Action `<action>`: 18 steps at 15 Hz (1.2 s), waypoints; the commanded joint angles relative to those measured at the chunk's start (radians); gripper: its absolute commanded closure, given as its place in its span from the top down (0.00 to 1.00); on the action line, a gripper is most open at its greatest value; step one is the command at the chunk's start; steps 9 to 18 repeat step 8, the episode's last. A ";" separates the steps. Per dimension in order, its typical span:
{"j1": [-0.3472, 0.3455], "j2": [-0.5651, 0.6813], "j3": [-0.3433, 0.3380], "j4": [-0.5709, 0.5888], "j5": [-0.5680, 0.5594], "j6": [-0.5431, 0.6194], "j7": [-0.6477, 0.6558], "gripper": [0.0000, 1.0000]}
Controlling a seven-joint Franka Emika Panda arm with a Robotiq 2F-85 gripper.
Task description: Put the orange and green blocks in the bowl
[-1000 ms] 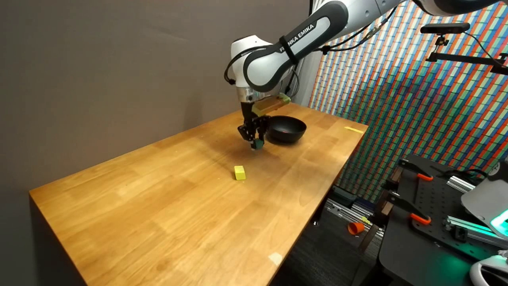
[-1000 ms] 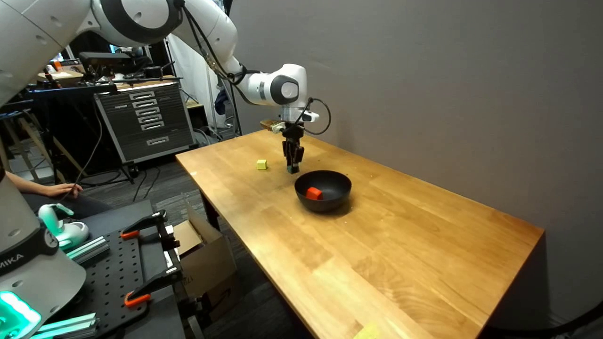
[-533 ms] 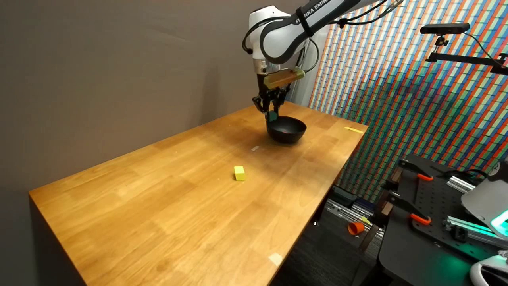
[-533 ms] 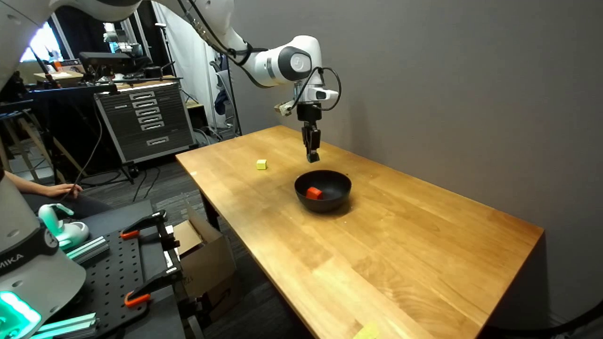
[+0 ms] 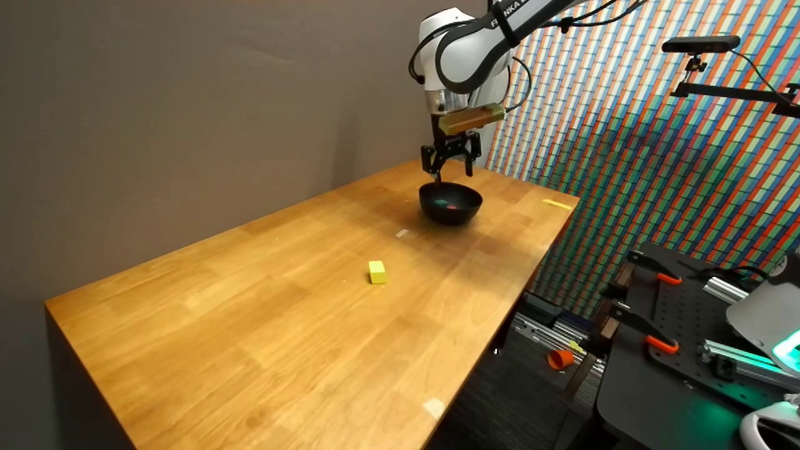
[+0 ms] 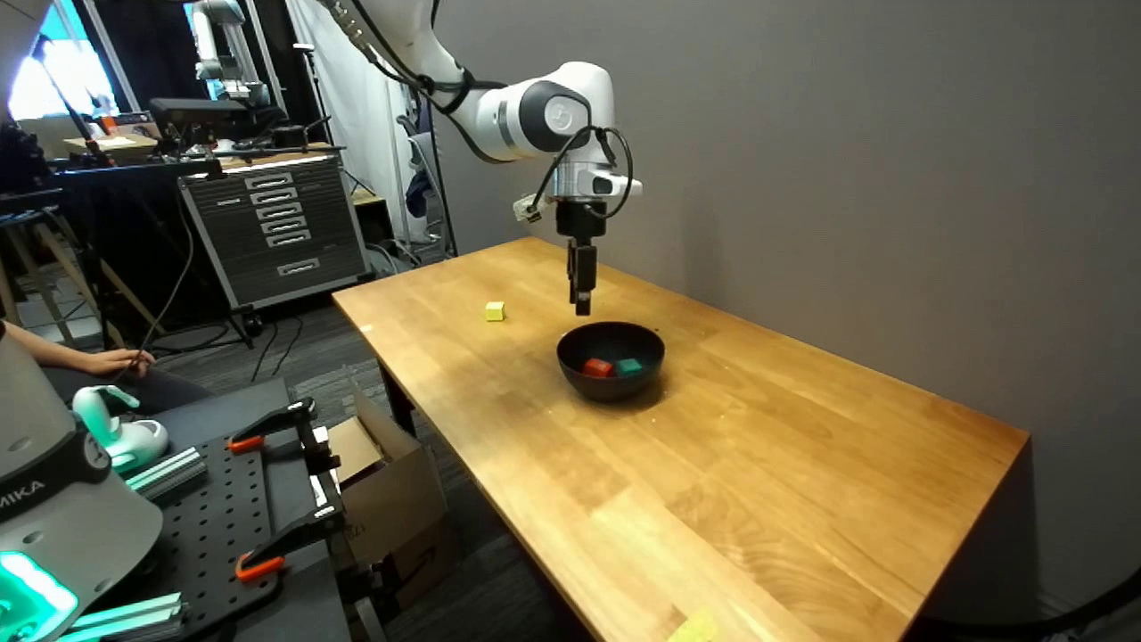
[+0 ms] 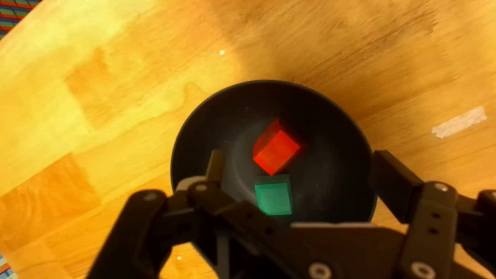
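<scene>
The black bowl (image 5: 447, 217) stands on the wooden table. Inside it, in the wrist view, lie the red-orange block (image 7: 276, 152), tilted, and the green block (image 7: 274, 198), close beside each other. Both blocks also show in the bowl in an exterior view, the orange block (image 6: 598, 367) and the green block (image 6: 628, 366). Above the bowl, at its rim, hangs my gripper (image 5: 454, 177), its jaws spread wide. Nothing is between the fingers; in the wrist view one finger (image 7: 395, 186) appears over the bowl's edge.
A yellow block (image 5: 377, 272) sits alone on the table (image 5: 250, 350), away from the bowl. A grey wall (image 5: 187, 125) runs along the table's long side. A whitish tape strip (image 7: 459, 122) is stuck on the tabletop close to the bowl.
The gripper, shut on the green block, rose from beside the bowl and moved over it. Its jaws have since opened, and the green block now lies in the bowl with the orange block.
</scene>
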State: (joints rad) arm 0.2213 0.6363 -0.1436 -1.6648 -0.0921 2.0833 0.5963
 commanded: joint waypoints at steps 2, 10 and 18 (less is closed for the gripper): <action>-0.033 -0.232 0.099 -0.250 0.066 0.069 -0.087 1.00; -0.041 -0.294 0.151 -0.331 0.146 0.069 -0.118 1.00; -0.041 -0.294 0.151 -0.331 0.146 0.069 -0.118 1.00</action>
